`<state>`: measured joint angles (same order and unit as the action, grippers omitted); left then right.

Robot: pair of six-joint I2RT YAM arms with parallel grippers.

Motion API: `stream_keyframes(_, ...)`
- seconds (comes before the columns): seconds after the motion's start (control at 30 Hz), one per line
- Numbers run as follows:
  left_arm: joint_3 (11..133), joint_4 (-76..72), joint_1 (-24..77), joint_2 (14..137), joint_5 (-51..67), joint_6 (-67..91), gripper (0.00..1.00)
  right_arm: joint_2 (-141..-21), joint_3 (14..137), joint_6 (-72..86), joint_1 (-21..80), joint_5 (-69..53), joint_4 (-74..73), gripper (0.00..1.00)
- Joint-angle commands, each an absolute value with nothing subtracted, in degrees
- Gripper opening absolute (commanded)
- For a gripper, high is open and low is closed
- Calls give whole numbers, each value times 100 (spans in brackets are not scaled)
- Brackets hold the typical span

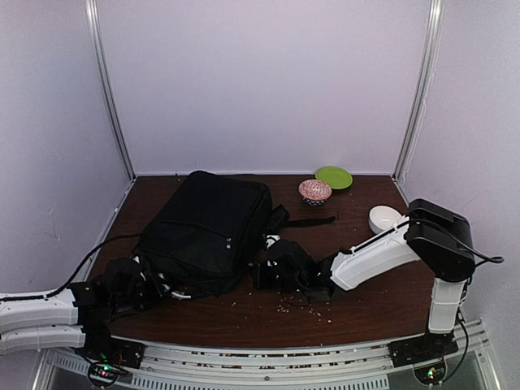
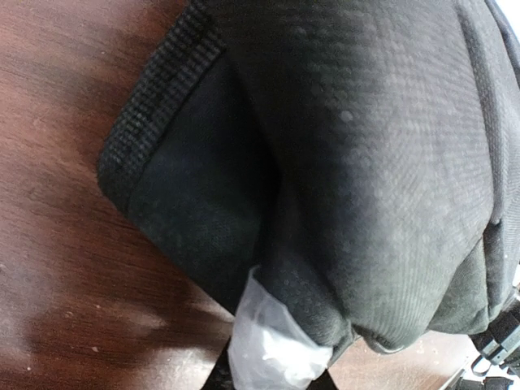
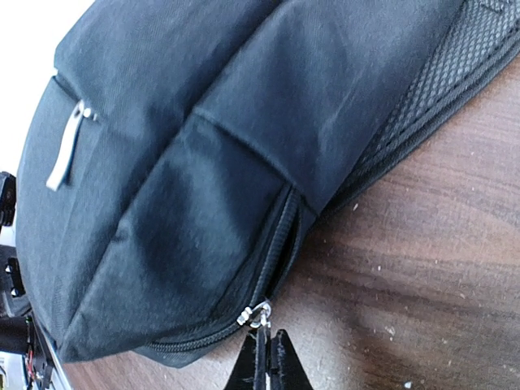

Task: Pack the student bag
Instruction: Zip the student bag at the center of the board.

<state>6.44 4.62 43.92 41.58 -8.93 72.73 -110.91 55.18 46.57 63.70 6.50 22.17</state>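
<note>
While the one student bag point(image 1: 207, 231) lies flat on the left half of the worktop point(image 1: 366, 301), two tools meet it. The left tool point(image 1: 150, 288) is at the bag's near left corner, one pale taped finger point(image 2: 268, 349) pressed against the fabric; I cannot tell whether it is apart or clamped. The right tool point(image 3: 263, 357) is at the bag's near right edge, pinched together, its tips just at the zipper's metal ring point(image 3: 257, 315). To the right of the bag stand three dishes: one pink bowl point(image 1: 314, 190), one green plate point(image 1: 334, 177) and one white bowl point(image 1: 383, 218).
</note>
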Motion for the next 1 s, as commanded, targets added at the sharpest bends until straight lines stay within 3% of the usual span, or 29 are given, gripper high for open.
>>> stream_keyframes(0.0,470,1324,4396,4005,-1355,6904,0,-11233,5666,4672,6162,1128,1763,0)
stream_keyframes(0.97,356,1194,4395,3938,-1272,6930,0,-11449,6011,4688,6033,830,1695,0)
